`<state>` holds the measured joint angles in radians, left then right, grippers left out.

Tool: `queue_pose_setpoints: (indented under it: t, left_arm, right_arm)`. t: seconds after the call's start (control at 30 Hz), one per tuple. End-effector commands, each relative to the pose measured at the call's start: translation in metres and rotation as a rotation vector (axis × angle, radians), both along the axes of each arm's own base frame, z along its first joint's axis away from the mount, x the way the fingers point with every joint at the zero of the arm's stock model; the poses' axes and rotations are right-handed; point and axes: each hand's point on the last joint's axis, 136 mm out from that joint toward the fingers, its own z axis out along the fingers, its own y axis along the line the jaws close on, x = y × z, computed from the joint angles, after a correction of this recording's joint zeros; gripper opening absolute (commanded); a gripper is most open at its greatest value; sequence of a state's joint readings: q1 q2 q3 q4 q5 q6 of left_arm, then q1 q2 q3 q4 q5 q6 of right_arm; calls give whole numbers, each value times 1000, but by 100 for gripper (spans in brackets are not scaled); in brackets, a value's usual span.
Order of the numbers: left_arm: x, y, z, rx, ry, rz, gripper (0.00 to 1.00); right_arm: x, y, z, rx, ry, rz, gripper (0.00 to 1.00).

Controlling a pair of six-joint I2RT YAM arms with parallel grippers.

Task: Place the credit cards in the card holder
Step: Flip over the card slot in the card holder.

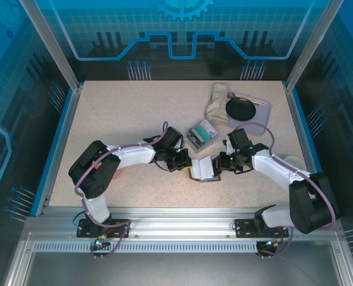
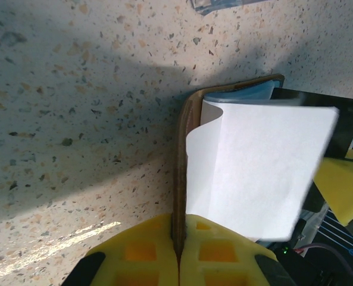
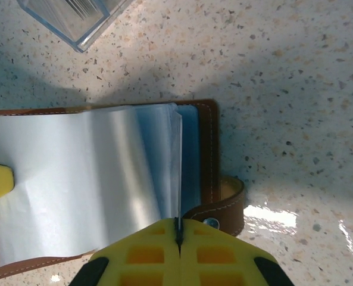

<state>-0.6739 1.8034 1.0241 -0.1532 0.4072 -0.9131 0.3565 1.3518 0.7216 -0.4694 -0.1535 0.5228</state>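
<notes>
My left claw (image 2: 177, 253) is clamped on the stiff leather cover of the card holder (image 3: 209, 137), right claw (image 3: 177, 238) pinching its floppy, slick pocket sleeve. It lies open between them on the tabletop (image 1: 116, 119). Credit cards (image 1: 206, 131) sit beyond in the clear tray (image 1: 190, 134), thin, probably edge-grabs.

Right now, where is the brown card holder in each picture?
Top external: the card holder lies open near the picture's centre.
Left wrist: bottom centre, with its brown cover edge-on and a pale pocket sheet to its right.
Right wrist: lower left to centre, lying open, brown cover at right.
Shared landmark: the clear tray just beyond the holder, at the upper left in the right wrist view.
</notes>
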Motion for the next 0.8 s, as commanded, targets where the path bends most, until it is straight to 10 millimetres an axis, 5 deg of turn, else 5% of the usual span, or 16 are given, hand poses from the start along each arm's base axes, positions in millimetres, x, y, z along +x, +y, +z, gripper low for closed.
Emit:
queue_pose_setpoints:
  t: [0.0,0.2,0.5,0.77]
  left_arm:
    - [-8,8,-17,45,40,-7,0]
    - [-9,9,-21,50,47,-2,0]
    - [-11,11,-29,50,51,12,0]
    - [-7,10,-30,39,42,23,0]
  right_arm:
    - [-7,7,-13,-10,38,18,1]
    - [-5,22,-12,41,39,21,1]
    - [2,52,19,229,4,26,2]
    - [0,76,13,313,51,63,2]
